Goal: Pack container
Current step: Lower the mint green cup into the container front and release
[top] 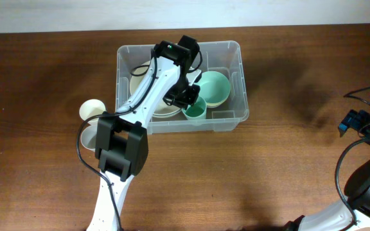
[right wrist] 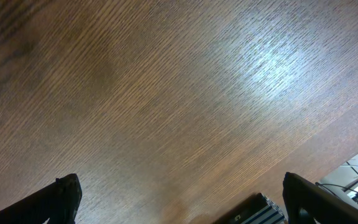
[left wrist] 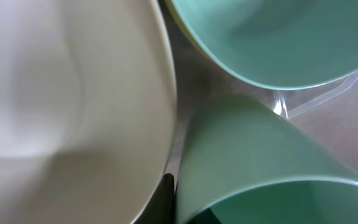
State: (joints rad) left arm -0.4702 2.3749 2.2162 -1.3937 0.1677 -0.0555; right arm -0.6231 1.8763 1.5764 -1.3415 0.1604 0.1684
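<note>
Container (top: 227,123) sits near the middle of the surface (top: 288,173), toward its far edge, holding a cream bowl (top: 139,82), a mint bowl (top: 216,86) and a teal cup (top: 196,112). Left claw (top: 186,97) reaches inside, pinched together on the teal cup's rim. A cream cup (top: 92,108) stands just outside the container's left wall. Right claw (right wrist: 182,208) hangs spread wide over bare wood, well apart.

Robotics lab; cabled arms (top: 145,93) at wooden table (top: 44,96).

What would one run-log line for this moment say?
left hand shut on green cup inside container | right hand open over table
</note>
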